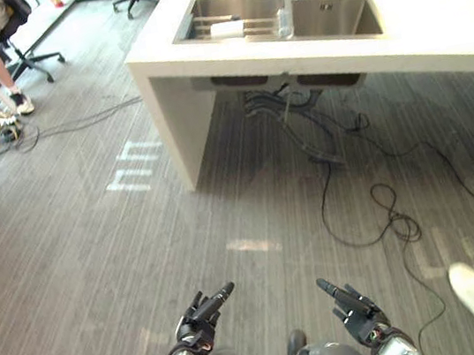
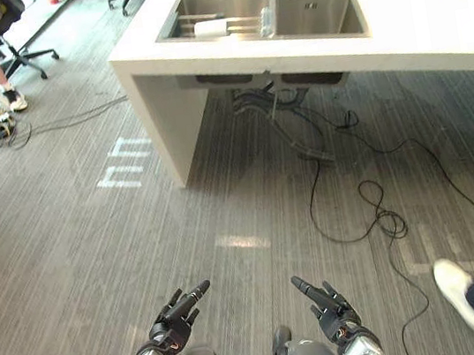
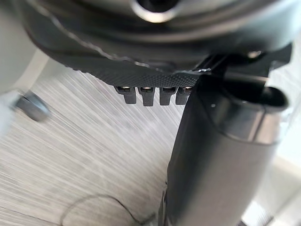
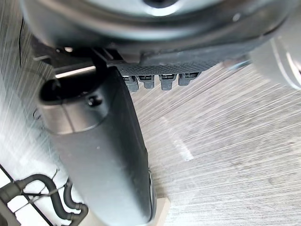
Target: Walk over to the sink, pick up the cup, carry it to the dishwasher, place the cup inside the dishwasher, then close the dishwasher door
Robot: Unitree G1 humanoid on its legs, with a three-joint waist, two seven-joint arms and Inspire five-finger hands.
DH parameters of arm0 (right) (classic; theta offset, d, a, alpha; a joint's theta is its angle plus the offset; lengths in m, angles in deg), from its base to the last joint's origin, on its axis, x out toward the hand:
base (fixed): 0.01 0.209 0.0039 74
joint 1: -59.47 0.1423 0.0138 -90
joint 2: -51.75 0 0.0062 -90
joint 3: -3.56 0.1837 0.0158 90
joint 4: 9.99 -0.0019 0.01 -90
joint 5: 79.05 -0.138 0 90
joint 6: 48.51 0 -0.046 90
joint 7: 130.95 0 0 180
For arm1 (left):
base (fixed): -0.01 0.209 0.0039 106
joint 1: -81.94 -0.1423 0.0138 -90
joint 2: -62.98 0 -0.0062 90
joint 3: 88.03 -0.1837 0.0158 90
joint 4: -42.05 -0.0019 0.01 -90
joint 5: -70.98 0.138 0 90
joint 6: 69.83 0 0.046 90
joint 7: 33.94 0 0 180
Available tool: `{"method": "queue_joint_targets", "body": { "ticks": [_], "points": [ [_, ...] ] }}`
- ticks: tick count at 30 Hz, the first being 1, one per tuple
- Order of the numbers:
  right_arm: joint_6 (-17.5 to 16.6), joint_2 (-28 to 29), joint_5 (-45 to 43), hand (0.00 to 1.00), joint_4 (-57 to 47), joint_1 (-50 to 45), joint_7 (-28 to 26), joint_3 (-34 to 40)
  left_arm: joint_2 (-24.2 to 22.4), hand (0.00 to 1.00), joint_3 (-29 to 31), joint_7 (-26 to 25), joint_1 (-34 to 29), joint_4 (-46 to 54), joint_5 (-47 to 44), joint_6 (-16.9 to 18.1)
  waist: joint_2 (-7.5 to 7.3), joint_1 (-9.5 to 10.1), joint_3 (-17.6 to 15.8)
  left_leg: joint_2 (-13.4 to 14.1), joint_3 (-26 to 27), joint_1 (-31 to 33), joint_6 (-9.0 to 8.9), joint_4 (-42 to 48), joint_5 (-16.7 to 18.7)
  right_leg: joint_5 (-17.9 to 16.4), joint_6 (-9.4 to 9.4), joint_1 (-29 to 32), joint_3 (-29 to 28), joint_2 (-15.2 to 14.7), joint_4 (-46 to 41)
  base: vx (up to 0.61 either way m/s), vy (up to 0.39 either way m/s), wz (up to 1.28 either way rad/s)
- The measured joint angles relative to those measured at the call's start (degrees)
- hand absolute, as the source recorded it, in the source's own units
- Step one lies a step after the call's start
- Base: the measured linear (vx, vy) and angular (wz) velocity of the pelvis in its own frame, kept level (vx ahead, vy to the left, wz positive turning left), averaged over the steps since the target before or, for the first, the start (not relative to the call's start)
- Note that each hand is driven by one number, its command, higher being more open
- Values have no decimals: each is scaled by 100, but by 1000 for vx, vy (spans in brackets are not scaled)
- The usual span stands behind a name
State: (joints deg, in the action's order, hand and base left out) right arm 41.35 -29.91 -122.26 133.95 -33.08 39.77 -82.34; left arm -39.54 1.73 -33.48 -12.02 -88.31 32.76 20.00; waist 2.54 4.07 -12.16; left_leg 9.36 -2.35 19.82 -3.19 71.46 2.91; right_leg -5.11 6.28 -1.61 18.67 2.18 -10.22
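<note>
Walking: the robot stood on the floor, well apart from the sink (image 1: 338,18); I judged the approach as the step in hand.
Done: nothing finished, by my read; the cup (image 1: 226,29) was not yet picked up.
Left: reaching the sink, grasping the cup, carrying it, placing it in the dishwasher, closing the door.
Cup place: it lay in the sink's left basin, on a wire rack, with the sink set into the white counter (image 1: 428,24).
Cup look: white, plain, roughly cylindrical, lying on its side; rim and handle were too small to tell.
Left hand (image 1: 196,322): low in front, fingers straight and loosely spread, holding nothing.
Right hand (image 1: 355,311): low in front, fingers likewise spread, holding nothing.
Handling: probably light and rigid.
</note>
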Motion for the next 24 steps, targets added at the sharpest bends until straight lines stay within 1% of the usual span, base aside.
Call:
{"method": "queue_joint_targets", "body": {
  "ticks": [1, 2, 3, 4, 5, 6, 7, 8, 9, 10, 11, 12, 13, 14, 15, 16, 17, 18, 19, 20, 21, 22, 23, 24],
  "points": [
    [4, 5, -4, 100, -4, 14, -2, -11, -16, 100, -88, -65, -185, 404, -1, 46, -29, 63, -31, -171, 207, 180, -3, -467, 282, 0, -1, -332, -133, 19, 254, 301, -68, -44],
    [2, 6, -6, 100, -12, 28, -2, -16, -11, 100, -149, -98, -272, 631, -1, 70, -40, 119, -63, -207, 376, 215, 4, -833, 375, -1, -2, -491, -227, 22, 373, 460, -54, -69],
    [-2, -9, -7, 100, -19, 63, -1, -69, -19, 100, -232, -148, -418, 968, 2, 137, -53, 202, -77, -238, 697, 266, 30, -1695, 462, -19, -20, -720, -394, 24, 559, 426, -6, -74],
    [-10, -22, -6, 100, -30, 118, -2, -122, -52, 100, -253, -191, -521, 1230, 15, 215, -56, 255, -83, -271, 943, 264, 14, -2799, 448, -84, -73, -842, -532, 17, 650, 503, 9, -68],
    [-21, -22, -5, 100, -31, 142, -3, -126, -73, 100, -255, -227, -549, 1320, 19, 268, -44, 269, -76, -303, 1023, 243, -18, -3430, 393, -130, -102, -885, -593, 14, 676, 396, 60, -48],
    [-33, -10, -5, 100, -28, 163, -5, -116, -136, 100, -246, -322, -562, 1409, 72, 411, -19, 275, -71, -403, 1100, 145, -33, -4734, 154, -207, -162, -1019, -661, 19, 765, 396, 92, -26],
    [-40, -7, -6, 100, 4, 160, -19, -102, -182, 100, -239, -438, -564, 1500, 144, 504, 35, 277, -85, -451, 1160, 5, -85, -5823, -181, -319, -239, -1213, -713, 46, 860, 396, 102, -17],
    [-49, -7, -8, 100, 37, 148, -37, -94, -183, 100, -239, -460, -580, 1560, 178, 528, 49, 279, -93, -432, 1248, -36, -93, -6103, -270, -401, -283, -1308, -726, 73, 873, 402, 133, -3],
    [-60, -5, -9, 100, 130, 97, -61, -58, -167, 100, -235, -499, -579, 1641, 241, 556, 90, 285, -70, -405, 1423, -100, -53, -6380, -342, -630, -365, -1490, -730, 121, 820, 425, 172, 11],
    [-73, 12, -47, 100, 284, 66, -57, 16, -118, 100, -229, -525, -568, 1753, 247, 551, 61, 299, -45, -441, 1408, -177, 188, -6442, -762, -942, -452, -1623, -721, 89, 643, 528, 220, 15],
    [-87, 27, -74, 100, 381, 64, -48, 56, -79, 100, -228, -524, -560, 1812, 261, 548, -15, 308, -3, -500, 1415, -182, 307, -6414, -1026, -1093, -470, -1617, -720, 15, 520, 539, 221, 15],
    [-126, 54, -101, 100, 523, 73, -50, 158, 2, 100, -217, -524, -555, 2026, 370, 523, -206, 338, 109, -697, 1429, -52, 463, -6194, -1207, -1389, -475, -1515, -723, -208, 283, 535, 203, 8],
    [-182, 48, -99, 100, 636, 53, -49, 294, 12, 100, -192, -525, -527, 2278, 447, 497, -293, 373, 186, -821, 1455, 125, 614, -5843, -1103, -1494, -471, -1404, -757, -371, -31, 459, 163, 9],
    [-208, 43, -97, 100, 696, 56, -39, 390, 3, 100, -192, -529, -491, 2355, 479, 488, -281, 380, 202, -855, 1453, 136, 694, -5743, -1055, -1479, -492, -1317, -782, -437, -302, 479, 178, 13],
    [-249, 47, -90, 100, 786, 51, -19, 470, 7, 100, -192, -547, -449, 2532, 654, 469, -291, 407, 258, -926, 1457, 81, 861, -5664, -933, -1370, -676, -979, -833, -573, -1179, 499, 188, 19],
    [-252, 56, -30, 100, 832, -1, -22, 484, 9, 100, -203, -573, -404, 2700, 821, 469, -316, 406, 286, -998, 1438, -87, 885, -5704, -771, -986, -1162, -467, -871, -760, -2331, 490, 192, 17],
    [-252, 75, -16, 100, 856, -10, -22, 513, 12, 100, -212, -602, -398, 2798, 911, 474, -338, 403, 304, -1035, 1432, -196, 880, -5768, -708, -643, -1461, -194, -901, -853, -2891, 494, 176, 13],
    [-258, 143, 21, 100, 872, -41, -1, 583, 29, 100, -251, -724, -404, 3027, 1106, 476, -381, 395, 334, -1119, 1411, -490, 907, -5992, -619, 167, -2024, 268, -929, -1065, -3971, 387, 133, 7],
    [-259, 164, 32, 100, 875, -43, 8, 585, 26, 100, -257, -784, -406, 3140, 1169, 477, -395, 373, 332, -1167, 1393, -651, 856, -6080, -611, 293, -2005, 530, -904, -1208, -4511, 476, 158, 9],
    [-277, 211, 62, 100, 858, -51, 55, 607, 34, 100, -256, -947, -422, 3425, 1379, 483, -413, 296, 349, -1252, 1380, -1031, 812, -6219, -502, 137, -1740, 1022, -817, -1523, -5415, 452, 130, 4],
    [-321, 214, 75, 100, 813, -41, 79, 683, 34, 100, -254, -1048, -427, 3564, 1434, 486, -408, 268, 352, -1259, 1379, -1148, 805, -6235, -493, 16, -1542, 1187, -750, -1613, -5531, 498, 121, 7],
    [-345, 221, 61, 100, 780, -33, 125, 763, 40, 100, -253, -1196, -402, 3833, 1496, 502, -384, 216, 365, -1259, 1319, -1340, 831, -6241, -397, -279, -1266, 1439, -545, -1750, -5463, 448, 54, 23],
    [-346, 274, 37, 100, 722, -35, 168, 952, 49, 100, -259, -1306, -311, 4065, 1512, 543, -380, 154, 362, -1250, 1168, -1523, 844, -6251, -302, -528, -1103, 1574, -364, -1791, -5024, 338, 1, 38],
    [-344, 310, 10, 100, 691, -48, 183, 1040, 47, 100, -278, -1367, -246, 4150, 1525, 578, -373, 135, 358, -1234, 1083, -1615, 823, -6250, -250, -621, -1001, 1594, -274, -1789, -4656, 310, -67, 57]
  ]
}}
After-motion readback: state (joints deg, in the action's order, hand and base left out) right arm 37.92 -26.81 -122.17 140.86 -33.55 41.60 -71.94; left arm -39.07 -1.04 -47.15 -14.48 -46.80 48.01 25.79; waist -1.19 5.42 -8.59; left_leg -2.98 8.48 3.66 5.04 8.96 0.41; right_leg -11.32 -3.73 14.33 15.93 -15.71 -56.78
